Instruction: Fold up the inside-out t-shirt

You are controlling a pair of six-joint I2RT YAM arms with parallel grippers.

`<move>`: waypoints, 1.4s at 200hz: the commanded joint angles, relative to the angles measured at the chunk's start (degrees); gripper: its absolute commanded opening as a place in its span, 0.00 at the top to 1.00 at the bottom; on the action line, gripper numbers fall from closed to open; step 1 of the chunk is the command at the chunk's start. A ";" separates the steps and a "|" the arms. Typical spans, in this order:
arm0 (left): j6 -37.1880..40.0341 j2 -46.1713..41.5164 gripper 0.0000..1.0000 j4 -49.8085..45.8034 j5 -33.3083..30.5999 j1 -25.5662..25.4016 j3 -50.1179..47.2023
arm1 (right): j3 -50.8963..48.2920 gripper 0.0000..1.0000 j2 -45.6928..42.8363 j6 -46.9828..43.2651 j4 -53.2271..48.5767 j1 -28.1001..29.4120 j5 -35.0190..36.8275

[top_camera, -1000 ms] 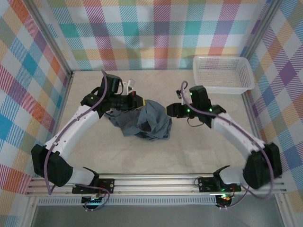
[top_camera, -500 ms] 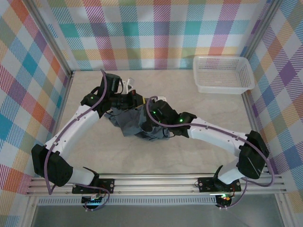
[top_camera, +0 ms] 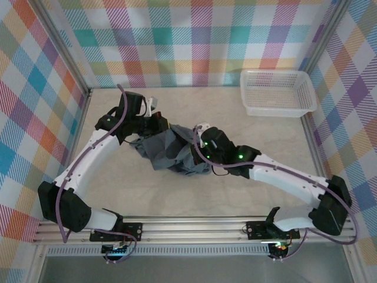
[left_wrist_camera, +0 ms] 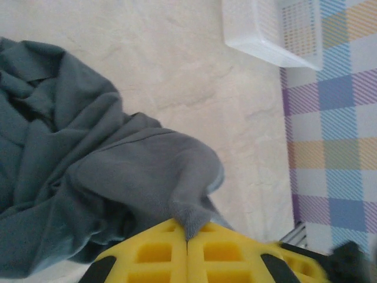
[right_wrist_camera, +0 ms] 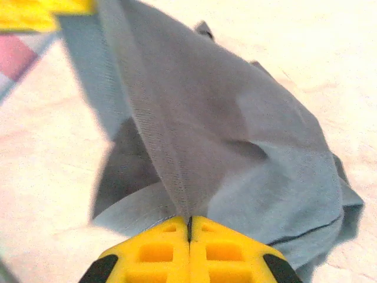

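A pale marbled tabletop [top_camera: 194, 194] is lying under soft, even light. A white mesh basket [top_camera: 277, 110] is sitting at its far right corner. Pastel plaid walls [top_camera: 194, 41] are rising behind the basket and on both sides. A silver rail [top_camera: 194, 227] is spanning the near edge, well in front of the basket.

Table [top_camera: 129, 188] centre: t-shirt [top_camera: 171, 156] in bunched heap. Left gripper [top_camera: 166, 127] at heap's 11 o'clock edge, right gripper [top_camera: 199, 140] at its 2 o'clock edge, each with cloth fold between pads. Basket [top_camera: 277, 109] on table at far 1 o'clock corner, behind right gripper, well apart from t-shirt.
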 commanded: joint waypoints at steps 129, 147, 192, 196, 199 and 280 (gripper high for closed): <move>-25.53 -15.48 0.58 15.10 4.11 -1.30 -26.85 | 1.48 1.00 7.72 7.16 3.35 -8.86 -16.81; -29.95 -15.24 0.57 20.39 4.55 -2.84 -29.22 | 1.08 1.00 7.32 7.17 3.47 -9.25 -17.32; -30.21 -9.37 0.34 26.54 4.39 -3.26 -27.83 | 0.00 1.00 6.31 6.52 5.64 -9.63 -22.42; -29.19 -8.90 0.31 26.08 3.81 -3.28 -27.37 | -0.07 1.00 6.23 6.37 5.73 -9.60 -22.80; -28.53 -8.56 0.30 25.60 3.39 -3.26 -27.04 | -0.10 1.00 6.15 6.33 5.69 -9.67 -23.06; -15.58 -5.45 0.60 15.17 -3.00 -3.09 -20.82 | -4.90 0.75 5.49 4.98 3.39 -9.60 -32.11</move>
